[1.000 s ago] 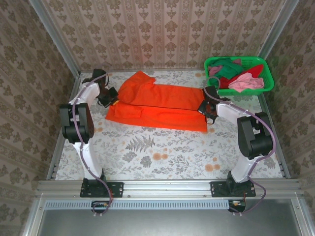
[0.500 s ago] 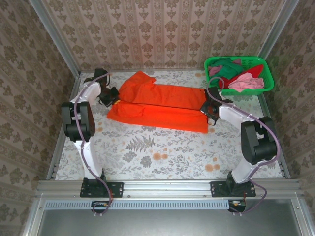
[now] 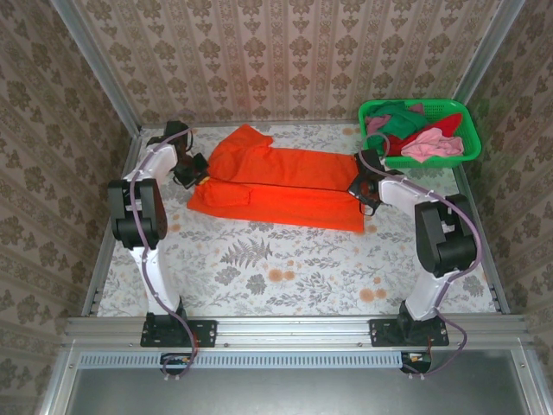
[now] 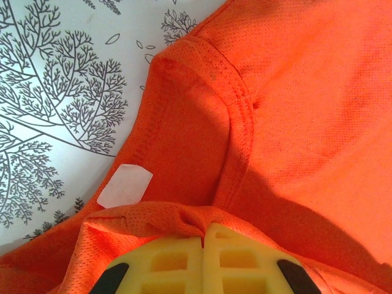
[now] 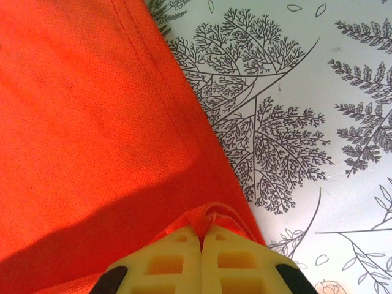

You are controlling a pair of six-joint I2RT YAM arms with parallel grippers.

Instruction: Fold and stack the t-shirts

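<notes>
top: high, rear, looking down | wrists: close, facing down | shared: orange t-shirt (image 3: pixel 276 183)

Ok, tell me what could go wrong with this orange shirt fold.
1. The left end effector and right end effector each pinch a small bunch of the orange t-shirt at its edge; the cloth could slip out mid-pull.
2. The folded layers lie skewed, so the fold may end up uneven.
3. The right arm sits close to the green basket and might nudge it.

Open tabletop (image 3: pixel 285 264) across near half; orange t-shirt (image 3: pixel 285 186) spanning far middle; green basket (image 3: pixel 432 103) blocking far right corner.
</notes>
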